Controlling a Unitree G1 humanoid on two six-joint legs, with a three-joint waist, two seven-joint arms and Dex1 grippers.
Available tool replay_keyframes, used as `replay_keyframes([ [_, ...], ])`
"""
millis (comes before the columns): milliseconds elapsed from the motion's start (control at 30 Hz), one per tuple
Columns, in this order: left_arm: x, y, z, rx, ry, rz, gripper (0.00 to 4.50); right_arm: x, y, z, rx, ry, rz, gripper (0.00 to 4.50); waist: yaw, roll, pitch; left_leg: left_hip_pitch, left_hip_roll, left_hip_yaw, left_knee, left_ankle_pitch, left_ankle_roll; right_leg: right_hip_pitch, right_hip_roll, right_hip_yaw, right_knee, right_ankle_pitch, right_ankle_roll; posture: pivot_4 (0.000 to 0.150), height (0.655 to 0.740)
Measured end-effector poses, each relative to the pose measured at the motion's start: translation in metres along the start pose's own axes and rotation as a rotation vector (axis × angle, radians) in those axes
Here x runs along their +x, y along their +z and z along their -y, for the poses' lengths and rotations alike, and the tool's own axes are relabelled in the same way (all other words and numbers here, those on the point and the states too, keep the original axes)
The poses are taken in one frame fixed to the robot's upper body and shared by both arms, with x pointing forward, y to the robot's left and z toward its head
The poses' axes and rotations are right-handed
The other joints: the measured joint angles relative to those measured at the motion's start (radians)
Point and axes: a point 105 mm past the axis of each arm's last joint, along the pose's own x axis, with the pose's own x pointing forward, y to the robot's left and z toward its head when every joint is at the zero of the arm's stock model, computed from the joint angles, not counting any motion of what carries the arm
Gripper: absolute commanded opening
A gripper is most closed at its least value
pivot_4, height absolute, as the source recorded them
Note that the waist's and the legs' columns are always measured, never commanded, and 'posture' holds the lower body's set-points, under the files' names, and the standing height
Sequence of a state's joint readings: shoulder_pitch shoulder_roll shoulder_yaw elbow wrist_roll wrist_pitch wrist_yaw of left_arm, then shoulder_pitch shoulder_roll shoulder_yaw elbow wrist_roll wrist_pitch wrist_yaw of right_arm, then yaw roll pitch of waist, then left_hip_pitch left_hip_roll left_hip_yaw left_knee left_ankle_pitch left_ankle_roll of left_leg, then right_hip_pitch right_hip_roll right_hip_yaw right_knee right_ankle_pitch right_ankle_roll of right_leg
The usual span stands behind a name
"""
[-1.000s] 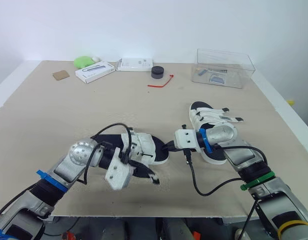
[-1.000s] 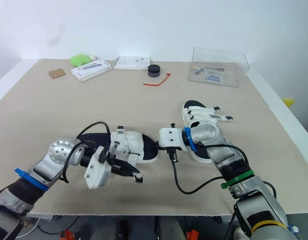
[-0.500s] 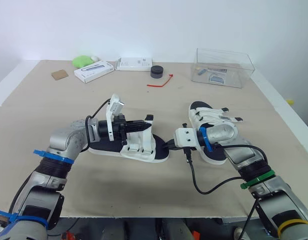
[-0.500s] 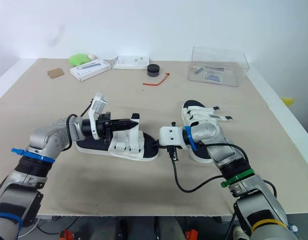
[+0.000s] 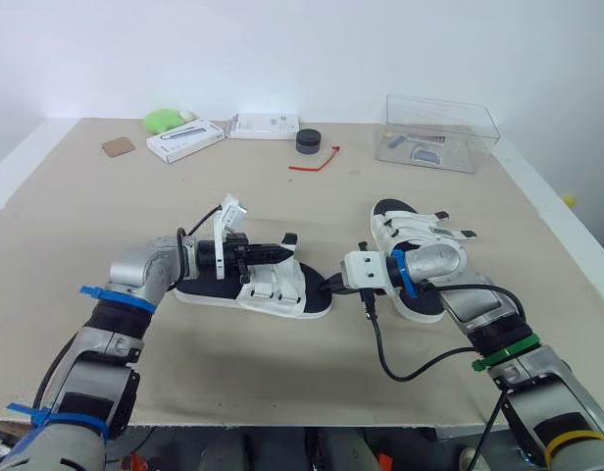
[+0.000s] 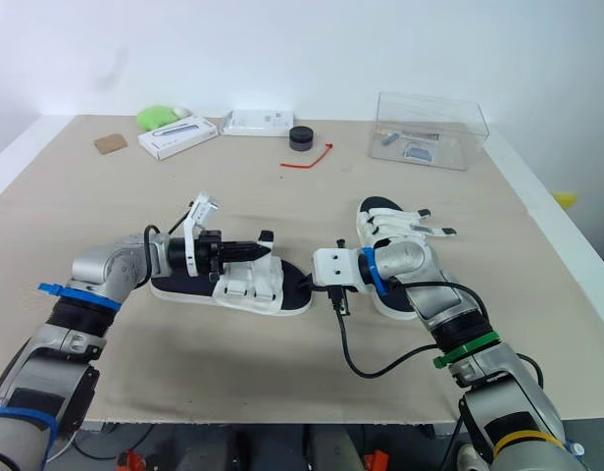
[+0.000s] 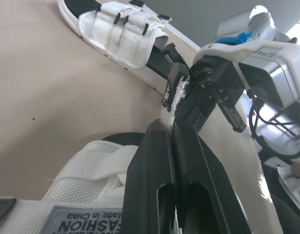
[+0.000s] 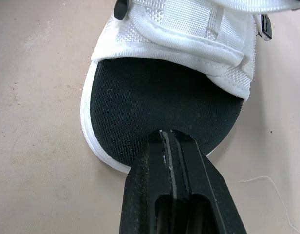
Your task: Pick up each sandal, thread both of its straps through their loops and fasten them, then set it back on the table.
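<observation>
1. Left eye view: 2 sandals lie flat on the table (image 5: pixel 106 216). The near sandal (image 5: pixel 273 287) lies between the arms, the far sandal (image 5: pixel 412 235) just beside it on the right. The left gripper (image 5: pixel 273 252) reaches across the near sandal's straps, and the right gripper (image 5: pixel 331 287) meets its toe.
2. Right eye view: a clear box (image 6: pixel 429 123), a red tie (image 6: pixel 310 157) and a black disc (image 6: pixel 301 137) sit near the far edge, well apart from both sandals.
3. Left wrist view: the left fingers are pressed together above a white strap (image 7: pixel 99 165), pointing toward the right gripper.
4. Right wrist view: the right fingers are pressed together, their tips over the black insole (image 8: pixel 159 102) at the toe rim.
</observation>
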State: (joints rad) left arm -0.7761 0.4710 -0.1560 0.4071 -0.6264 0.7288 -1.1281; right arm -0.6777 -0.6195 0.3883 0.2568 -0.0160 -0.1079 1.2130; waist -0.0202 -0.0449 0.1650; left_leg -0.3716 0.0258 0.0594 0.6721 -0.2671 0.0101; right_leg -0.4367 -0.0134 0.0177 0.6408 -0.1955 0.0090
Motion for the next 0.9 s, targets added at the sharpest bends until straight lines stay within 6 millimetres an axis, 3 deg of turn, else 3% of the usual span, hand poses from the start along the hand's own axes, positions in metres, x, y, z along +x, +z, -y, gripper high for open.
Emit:
replay_keyframes([
  [100, 0.001, -0.002, -0.002, 0.023, -0.008, -0.017, 0.04, 0.0, 0.0, 0.0, 0.0, 0.0, 0.0, 0.0, 0.0, 0.0, 0.0, 0.0, 0.0, 0.0, 0.0, 0.0, 0.0, 0.0, 0.0, 0.0, 0.0, 0.0, 0.0, 0.15, 0.74],
  [133, 0.001, -0.002, -0.003, 0.024, -0.007, -0.021, 0.29, 0.0, 0.0, 0.0, 0.0, 0.0, -0.001, 0.0, 0.0, 0.0, 0.0, 0.0, 0.0, 0.0, 0.0, 0.0, 0.0, 0.0, 0.0, 0.0, 0.0, 0.0, 0.0, 0.15, 0.74],
  [200, 0.002, -0.002, -0.006, 0.035, 0.009, -0.034, 0.83, 0.0, 0.0, 0.0, 0.0, -0.001, -0.001, 0.0, 0.0, 0.0, 0.0, 0.0, 0.0, 0.0, 0.0, 0.0, 0.0, 0.0, 0.0, 0.0, 0.0, 0.0, 0.0, 0.15, 0.74],
  [400, -0.012, -0.004, -0.023, 0.141, 0.096, -0.08, 3.26, -0.001, 0.0, -0.001, -0.003, -0.001, -0.001, 0.0, 0.0, 0.0, 0.0, -0.001, 0.0, 0.0, 0.0, 0.0, 0.0, 0.0, -0.001, 0.0, 0.0, 0.001, 0.002, 0.15, 0.74],
  [533, -0.018, 0.006, -0.025, 0.242, 0.105, -0.091, 3.26, -0.001, 0.0, -0.001, -0.003, -0.003, -0.002, 0.0, 0.0, 0.0, 0.0, -0.001, -0.001, 0.0, 0.0, 0.0, 0.0, -0.001, -0.001, 0.0, 0.0, 0.001, 0.002, 0.15, 0.74],
  [667, -0.02, 0.042, -0.019, 0.418, 0.111, -0.022, 3.26, -0.001, 0.0, 0.0, -0.003, -0.004, -0.002, 0.0, 0.0, -0.001, 0.0, -0.002, -0.001, 0.0, 0.0, 0.0, 0.0, -0.001, -0.002, 0.0, 0.0, 0.001, 0.002, 0.15, 0.74],
  [767, -0.003, 0.056, 0.003, 0.517, 0.032, 0.026, 3.26, -0.001, 0.0, 0.0, -0.002, -0.004, -0.002, 0.0, 0.0, -0.001, 0.0, -0.002, -0.002, 0.001, 0.0, 0.0, 0.0, -0.001, -0.002, 0.001, 0.0, 0.002, 0.003, 0.15, 0.74],
  [900, 0.013, 0.055, 0.02, 0.515, -0.05, 0.057, 3.26, 0.0, 0.0, 0.0, -0.002, -0.01, 0.0, 0.0, 0.0, -0.001, 0.0, -0.001, -0.001, 0.002, 0.0, 0.0, 0.0, -0.001, -0.002, 0.002, 0.0, 0.002, 0.004, 0.15, 0.74],
])
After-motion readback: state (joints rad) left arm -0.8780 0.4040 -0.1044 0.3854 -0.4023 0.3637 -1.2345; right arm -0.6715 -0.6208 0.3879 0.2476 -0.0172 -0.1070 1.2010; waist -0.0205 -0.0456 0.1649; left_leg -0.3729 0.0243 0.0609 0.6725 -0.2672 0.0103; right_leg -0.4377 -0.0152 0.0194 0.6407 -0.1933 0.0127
